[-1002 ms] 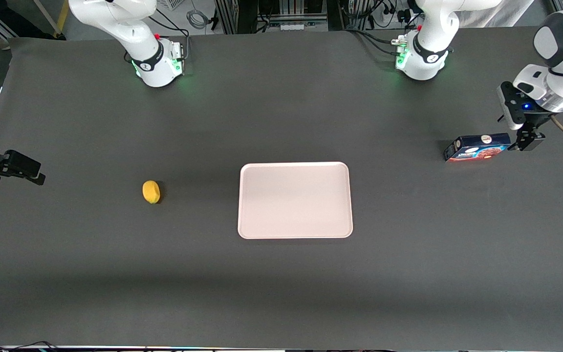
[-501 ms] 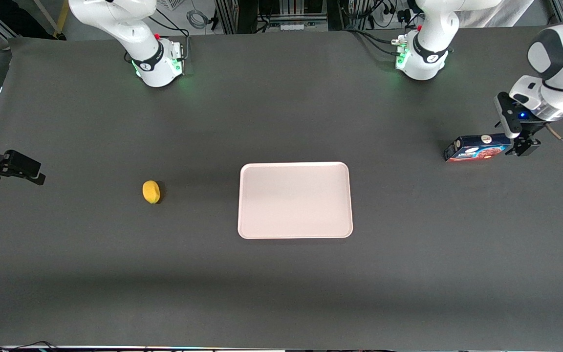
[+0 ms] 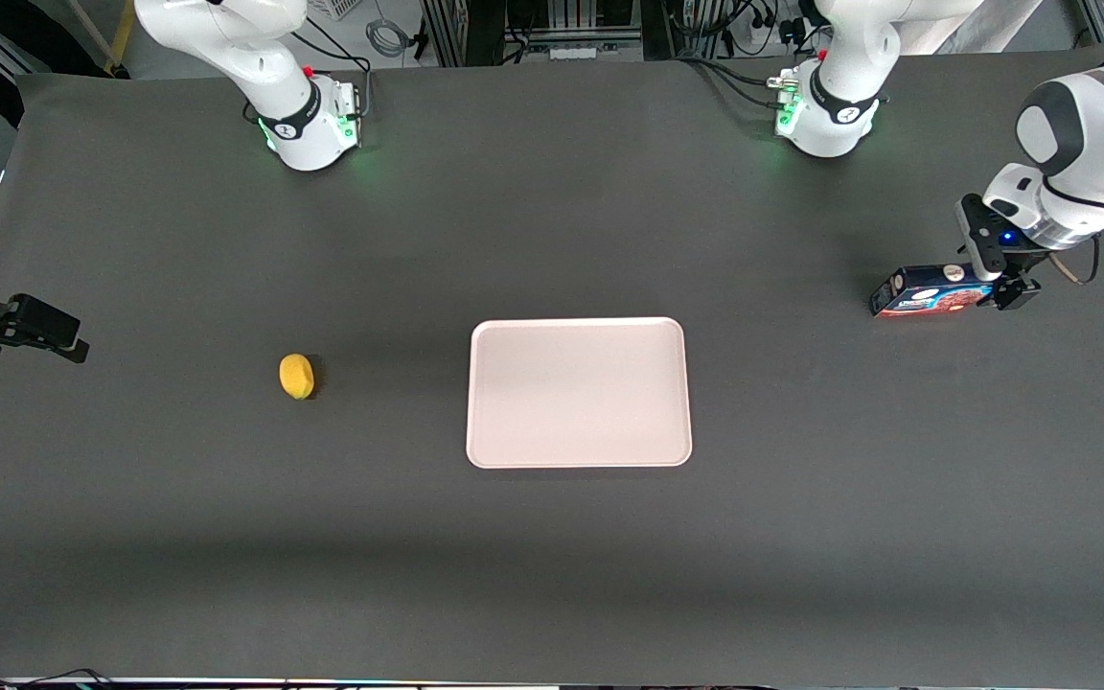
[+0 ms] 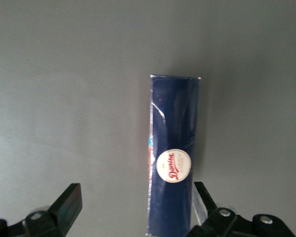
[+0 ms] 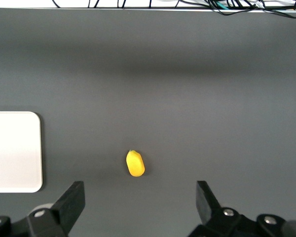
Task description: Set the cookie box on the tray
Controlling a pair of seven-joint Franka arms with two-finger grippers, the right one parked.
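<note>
The cookie box (image 3: 933,291) lies on its side on the dark counter (image 3: 552,556), well toward the working arm's end and well apart from the pink tray (image 3: 579,393) that sits flat near the middle. The tool (image 3: 1000,287) hangs at the box's outer end, the end farthest from the tray, low over the counter.

In the wrist view, the cookie box (image 4: 173,155) shows its navy top with a round white logo, and a thin strip of red print along one long edge. The tool (image 4: 138,210) stands with its fingers spread wide apart: one finger (image 4: 203,200) is just beside the box's long edge, the other finger (image 4: 69,203) is well clear of it over bare counter. The box lies off-centre between them, not clamped.

A small yellow rounded thing (image 3: 296,376) rests on the counter toward the parked arm's end, near the tray but apart from it, with nothing on the tray itself.
</note>
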